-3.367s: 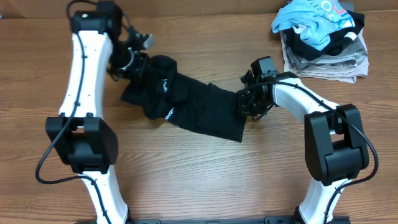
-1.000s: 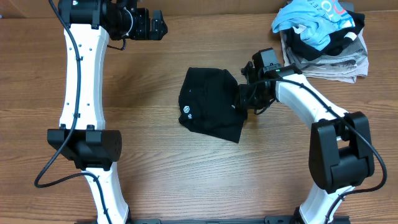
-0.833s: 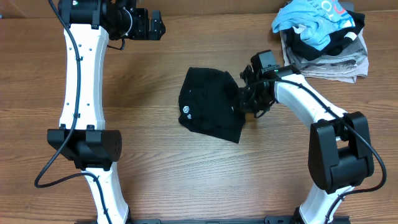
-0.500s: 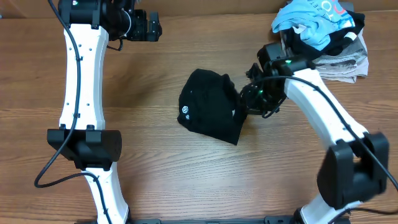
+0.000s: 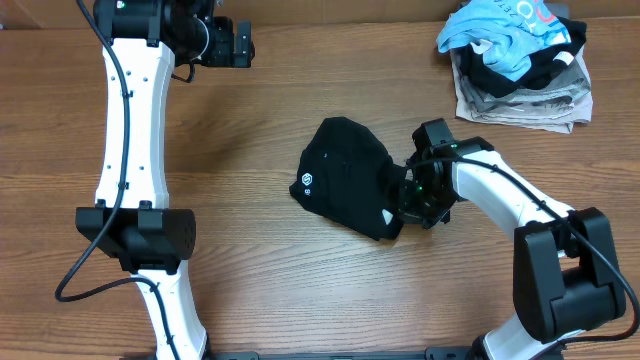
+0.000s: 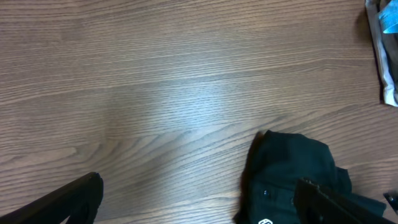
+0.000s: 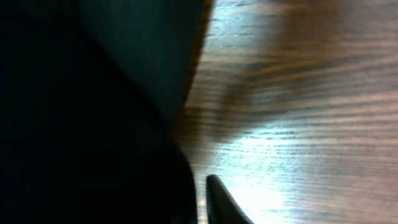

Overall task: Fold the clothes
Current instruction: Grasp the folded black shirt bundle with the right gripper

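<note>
table (image 5: pixel 300 300): wood, grain runs 9-to-3 in the overhead view
clothes (image 5: pixel 345 178): black, bunched in a compact folded bundle near table centre; lies flat
clothes axis: long axis roughly 11-to-5 o'clock, the narrower end points to 5 o'clock; the bundle is not much longer than wide
logo (image 5: pixel 308 180): small, white, round, facing up at the bundle's 9 o'clock edge
right gripper (image 5: pixel 405 200): at the bundle's 3 o'clock edge, touching the cloth, arm coming in from 4 o'clock
right gripper state: nearly shut; cannot tell whether it is opening, closing or still. The wrist view is mostly dark cloth (image 7: pixel 81 112), only one fingertip (image 7: pixel 227 202) shows over bare wood
left gripper (image 5: pixel 238 45): far at 11 o'clock, well apart from the clothes
left gripper state: fingers (image 6: pixel 74 199) spread wide, nothing between them; wrist view looks down on wood with the black bundle (image 6: pixel 286 168) at its 5 o'clock
blue shirt (image 5: pixel 510 35): far at 1 o'clock, crumpled on top of a pile
patterned fabric (image 5: pixel 520 105): grey-white, folded, under the blue shirt, well apart from the clothes
</note>
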You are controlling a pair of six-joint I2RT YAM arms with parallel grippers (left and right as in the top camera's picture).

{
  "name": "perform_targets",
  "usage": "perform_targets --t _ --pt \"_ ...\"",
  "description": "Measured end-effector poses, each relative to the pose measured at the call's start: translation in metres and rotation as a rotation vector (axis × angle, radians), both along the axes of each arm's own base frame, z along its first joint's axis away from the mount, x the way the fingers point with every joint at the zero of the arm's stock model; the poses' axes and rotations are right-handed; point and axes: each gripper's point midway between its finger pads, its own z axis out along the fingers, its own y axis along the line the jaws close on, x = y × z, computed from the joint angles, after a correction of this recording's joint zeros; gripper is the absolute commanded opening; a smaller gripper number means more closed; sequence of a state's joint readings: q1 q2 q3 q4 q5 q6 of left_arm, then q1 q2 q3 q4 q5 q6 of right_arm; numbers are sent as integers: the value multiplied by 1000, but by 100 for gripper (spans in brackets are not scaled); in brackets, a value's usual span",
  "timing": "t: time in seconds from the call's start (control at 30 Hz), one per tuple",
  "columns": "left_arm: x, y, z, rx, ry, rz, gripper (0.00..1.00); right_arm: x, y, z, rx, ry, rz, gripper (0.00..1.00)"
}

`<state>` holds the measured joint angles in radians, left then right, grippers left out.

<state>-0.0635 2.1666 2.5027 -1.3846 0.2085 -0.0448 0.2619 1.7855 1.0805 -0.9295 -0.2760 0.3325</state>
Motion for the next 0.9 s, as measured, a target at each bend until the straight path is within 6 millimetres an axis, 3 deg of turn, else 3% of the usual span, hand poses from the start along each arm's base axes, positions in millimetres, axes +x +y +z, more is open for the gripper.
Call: perform_targets --t 0.07,0.17,0.23,0.47,0.6,0.9 --pt "0 0 0 1 0 1 100 6 2 0 7 -24 -1 75" --pt "0 1 0 3 0 2 100 20 7 1 31 -86 1 89" --pt "0 1 0 3 2 2 100 30 11 2 51 -128 3 93" --pt "-1 1 -1 4 7 2 100 59 22 6 99 -255 33 91" --pt "-3 1 -2 4 12 2 100 68 25 -6 104 -277 59 78" --pt "-6 1 -4 6 30 2 100 77 39 -13 181 -299 111 22"
